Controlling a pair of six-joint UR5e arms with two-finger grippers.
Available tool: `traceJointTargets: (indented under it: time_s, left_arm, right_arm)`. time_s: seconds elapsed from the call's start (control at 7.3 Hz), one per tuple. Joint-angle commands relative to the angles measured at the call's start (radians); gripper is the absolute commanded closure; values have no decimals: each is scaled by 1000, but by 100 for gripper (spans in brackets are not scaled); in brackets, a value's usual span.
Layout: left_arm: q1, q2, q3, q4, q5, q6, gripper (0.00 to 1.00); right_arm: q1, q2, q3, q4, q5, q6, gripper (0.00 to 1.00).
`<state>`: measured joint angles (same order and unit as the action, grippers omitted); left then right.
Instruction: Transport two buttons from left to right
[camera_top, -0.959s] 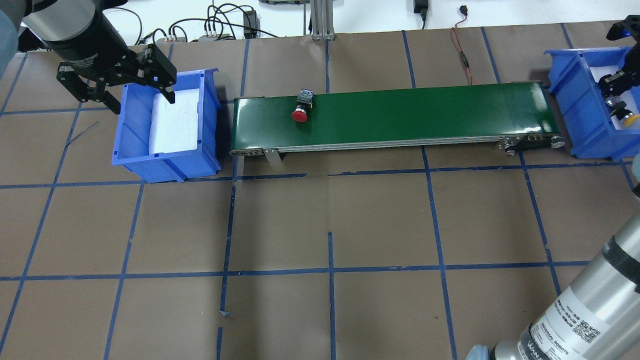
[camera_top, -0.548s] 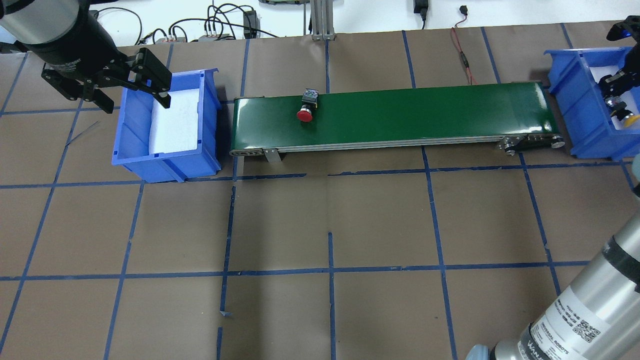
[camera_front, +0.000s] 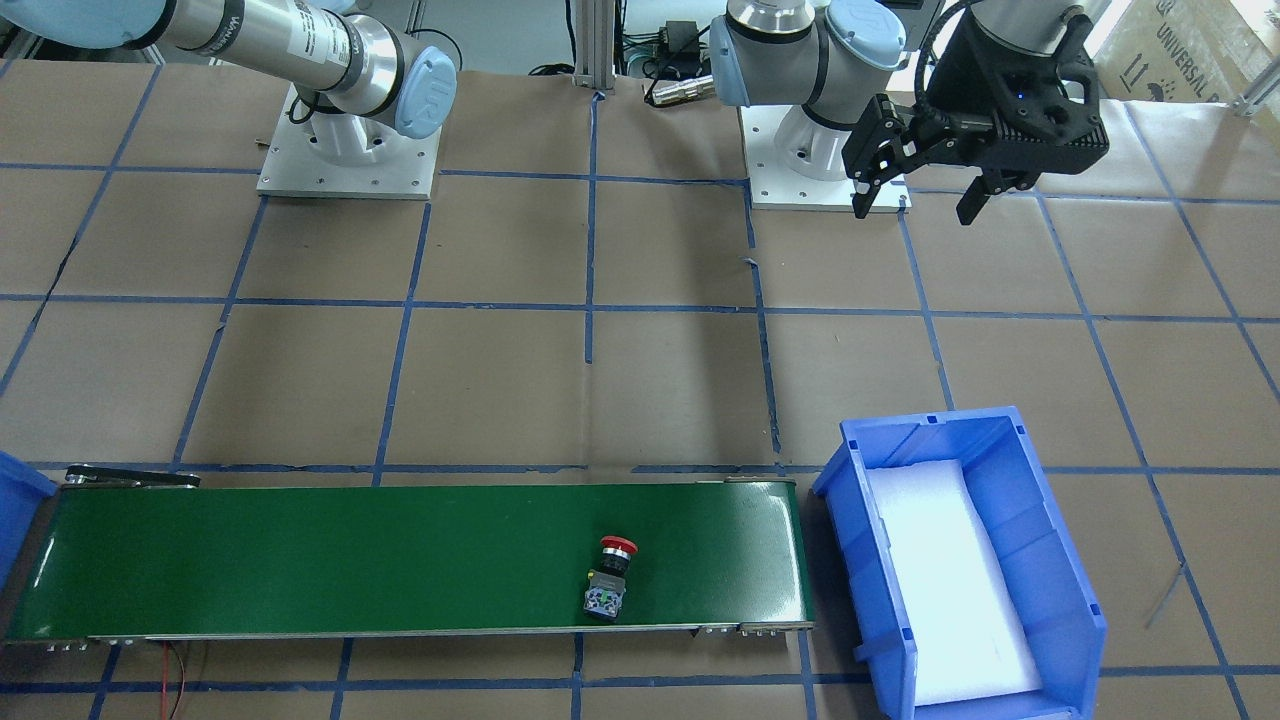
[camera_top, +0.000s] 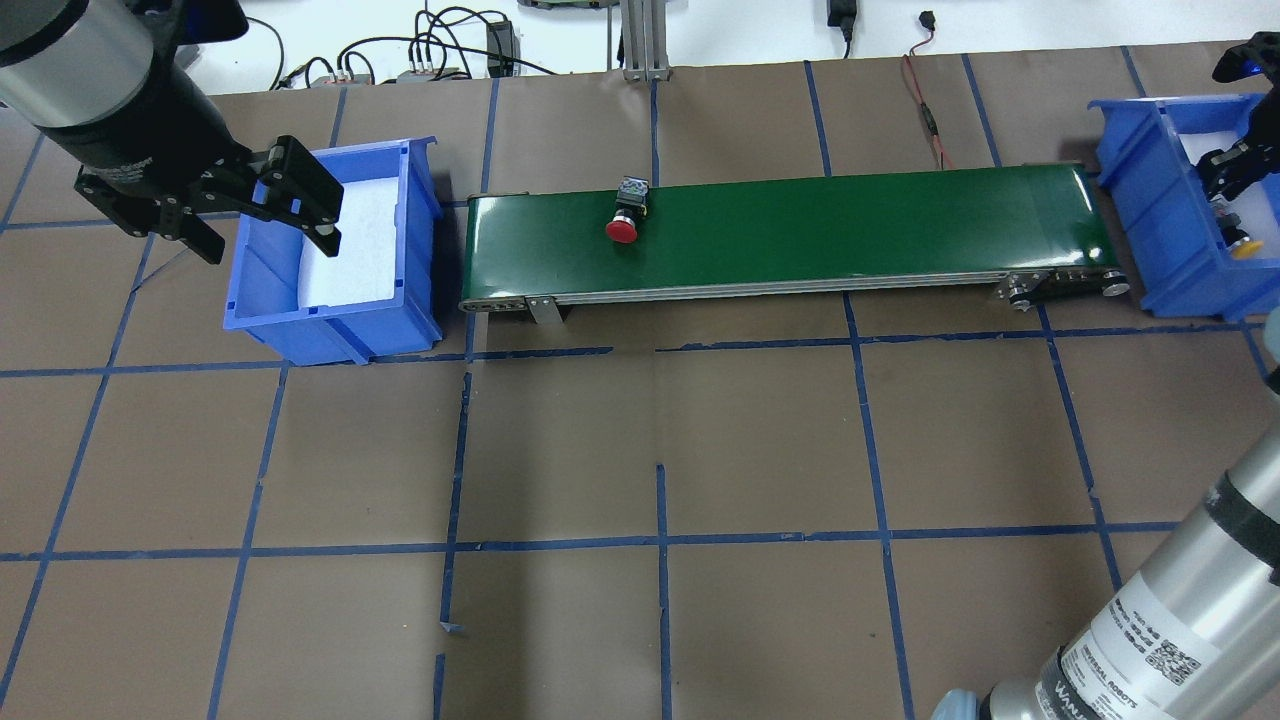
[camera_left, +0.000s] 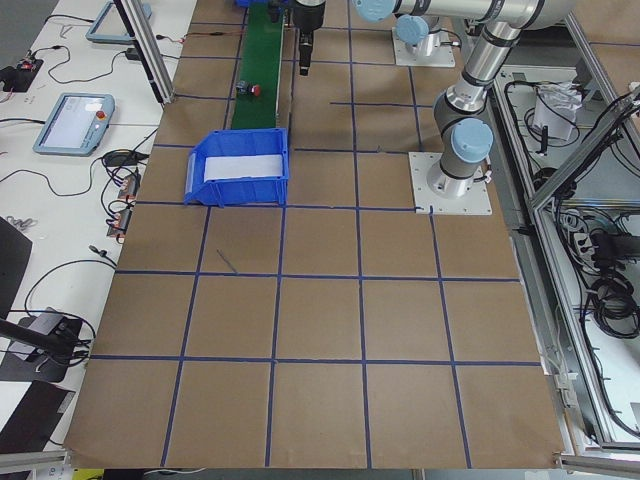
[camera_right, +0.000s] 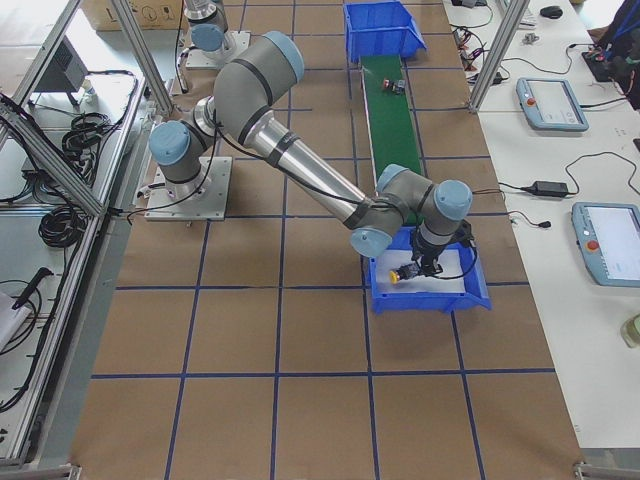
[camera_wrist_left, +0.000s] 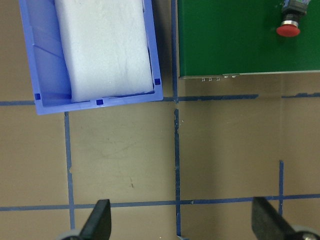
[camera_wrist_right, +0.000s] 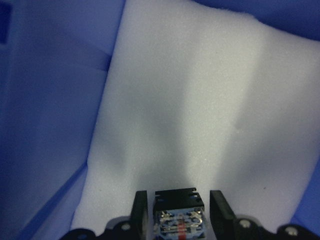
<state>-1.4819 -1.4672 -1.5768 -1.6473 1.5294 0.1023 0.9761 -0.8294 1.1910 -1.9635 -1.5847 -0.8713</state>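
The red button (camera_top: 622, 225) lies on its side on the green conveyor belt (camera_top: 850, 230), near the belt's left end, also seen as the red button (camera_front: 612, 580) (camera_wrist_left: 288, 25). The yellow button (camera_top: 1240, 245) is inside the right blue bin (camera_top: 1150, 200), on white foam. My right gripper (camera_top: 1228, 180) hangs in that bin. The button's contact block (camera_wrist_right: 178, 215) sits between the fingers with a narrow gap on each side, so the gripper is slightly open. My left gripper (camera_top: 265, 240) (camera_front: 915, 205) is wide open and empty, high above the table on the robot's side of the left bin (camera_top: 330, 315).
The left bin (camera_front: 1000, 470) holds only a white foam pad. Cables and a metal post stand beyond the belt's far side. Brown paper with blue tape lines covers the table. My right arm's forearm (camera_top: 1150, 640) crosses the near right corner.
The red button has ridden a little to the right along the belt. My left gripper has drawn back from the left bin towards the robot. The right gripper has opened slightly around the yellow button.
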Motion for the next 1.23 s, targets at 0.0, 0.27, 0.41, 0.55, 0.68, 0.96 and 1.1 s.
traceJointTargets:
  time_s: [0.0, 0.27, 0.41, 0.55, 0.68, 0.96, 1.1]
  left_arm:
    - [-1, 30, -20, -5, -6, -10, 0]
    - [6, 13, -23, 0, 3, -12, 0]
    - [6, 16, -34, -3, 8, -9, 0]
    - [6, 22, -55, -5, 8, -7, 0]
    - [8, 28, -74, 0, 5, -15, 0]
    - [6, 227, -124, -26, 159, -16, 0]
    - [11, 223, -193, -61, 147, 2, 0]
  right_arm:
    - [0, -16, -14, 12, 0, 0, 48]
    - [0, -68, -21, 52, 8, -8, 48]
    - [0, -100, -22, 73, 8, -8, 48]
    - [0, -147, -22, 106, 8, -8, 48]
    - [9, -195, -21, 123, 12, -8, 48]
    - [119, -218, -22, 118, 46, 30, 48]
    - [184, -227, -16, 103, 55, 126, 48]
